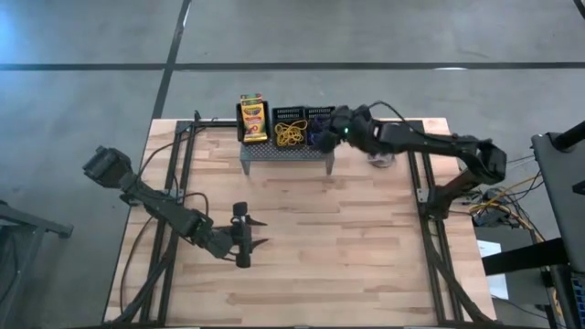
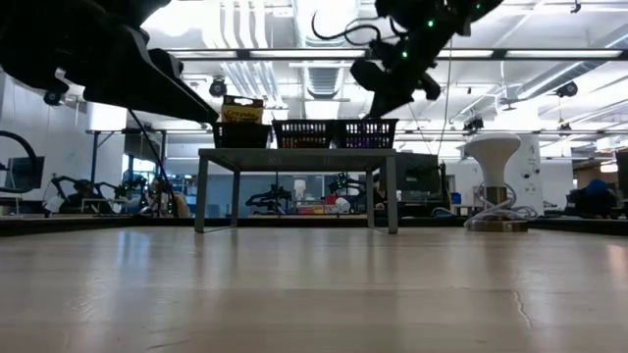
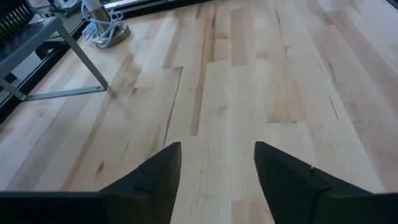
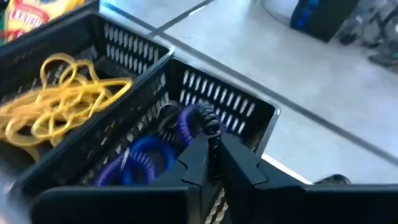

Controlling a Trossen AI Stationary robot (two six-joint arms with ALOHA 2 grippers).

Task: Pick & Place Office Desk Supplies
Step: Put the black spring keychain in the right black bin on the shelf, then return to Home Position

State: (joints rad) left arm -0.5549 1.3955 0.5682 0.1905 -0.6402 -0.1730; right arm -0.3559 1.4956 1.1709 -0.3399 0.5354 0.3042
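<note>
While the right gripper point(image 4: 211, 144) is hanging over the bin point(image 4: 249, 106) at the stand's point(image 1: 285, 153) three o'clock end, its fingers are nearly shut but starting to open, and the right wrist view shows a purple loop point(image 4: 198, 119) just off their tips; whether they are pinching it or only hovering above it I cannot tell. Blue loops point(image 4: 140, 163) are lying in that same bin, yellow loops point(image 1: 291, 134) are filling the middle bin point(image 1: 290, 114), and the crayon boxes point(image 1: 252, 117) are standing at the nine o'clock end. Down at the table's point(image 1: 366, 238) seven o'clock, the left gripper point(image 1: 252, 232) is waiting with jaws half open and nothing in them. With no loose supplies showing on the boards, the sorting is looking nearly finished.
</note>
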